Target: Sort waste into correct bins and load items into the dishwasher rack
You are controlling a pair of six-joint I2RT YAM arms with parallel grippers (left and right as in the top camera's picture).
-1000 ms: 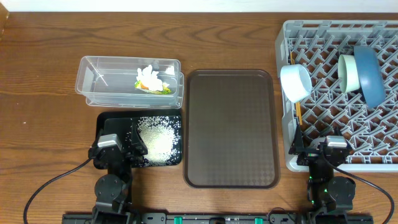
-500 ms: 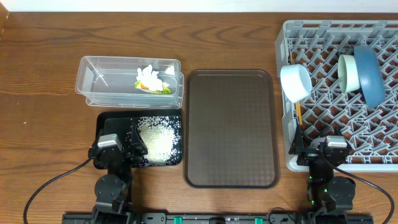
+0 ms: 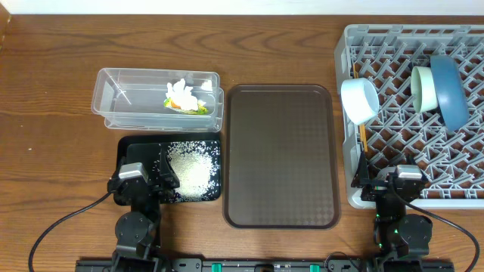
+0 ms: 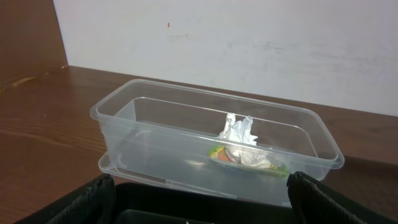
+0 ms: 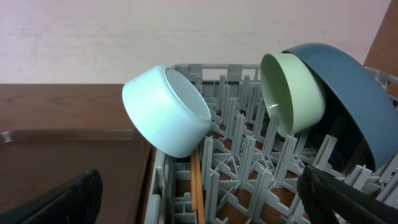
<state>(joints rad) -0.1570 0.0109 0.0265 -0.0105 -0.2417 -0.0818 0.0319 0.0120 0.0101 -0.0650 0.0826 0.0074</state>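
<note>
Both wide and empty: left end effector (image 4: 199, 186), right end effector (image 5: 199, 186), at desk (image 3: 45, 113) near edge.
Tissue (image 3: 180, 94) in tub (image 3: 113, 94), rice (image 3: 193, 166) in tray (image 3: 128, 147), bowls (image 3: 359, 100) in rack (image 3: 454, 174); looks done, no next pick.

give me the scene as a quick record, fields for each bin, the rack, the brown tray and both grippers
clear tub: holds crumpled tissue and yellow-green wrapper
black tray: holds loose rice
brown tray: nothing on it
rack: white bowl on edge, chopsticks below it, pale-green bowl leaning inside blue bowl
left gripper: fingers apart, holding nothing, faces clear tub
right gripper: fingers apart, holding nothing, at rack's near edge
</note>
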